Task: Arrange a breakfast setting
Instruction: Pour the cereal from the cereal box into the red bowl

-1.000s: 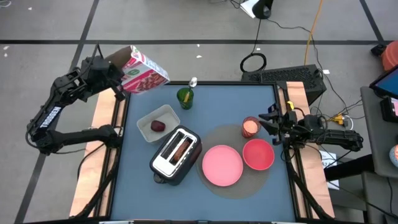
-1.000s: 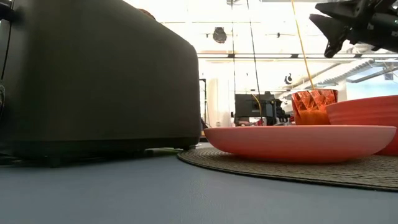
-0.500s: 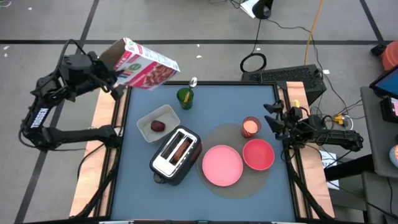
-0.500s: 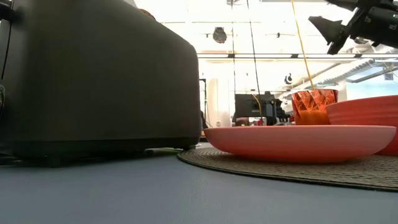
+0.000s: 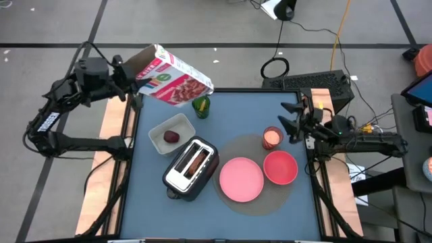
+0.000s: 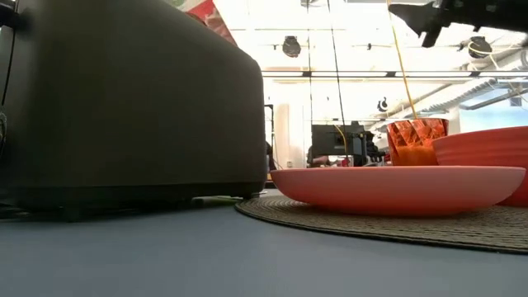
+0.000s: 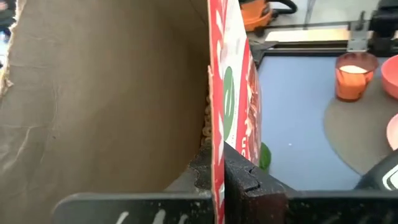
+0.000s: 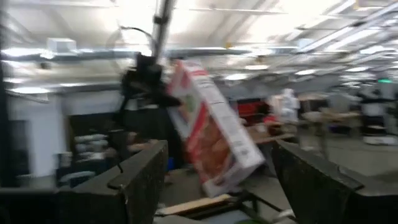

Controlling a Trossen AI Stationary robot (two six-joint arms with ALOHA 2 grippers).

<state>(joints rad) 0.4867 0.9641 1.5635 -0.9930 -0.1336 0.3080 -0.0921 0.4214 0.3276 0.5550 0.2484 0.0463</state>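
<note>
Cereal box, light, crushable cardboard, hangs tilted over the table's far-left corner, left gripper clamped on its open flap. Right gripper, fingers apart, hovers beside the orange cup.

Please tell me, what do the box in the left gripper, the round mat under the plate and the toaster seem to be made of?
The box, held by the left gripper, looks like printed cardboard: its inside is plain brown in the left wrist view. The round mat looks like woven fibre, since its edge shows a ribbed weave. The toaster seems to have a shiny metal top and dark, probably plastic, sides.
</note>
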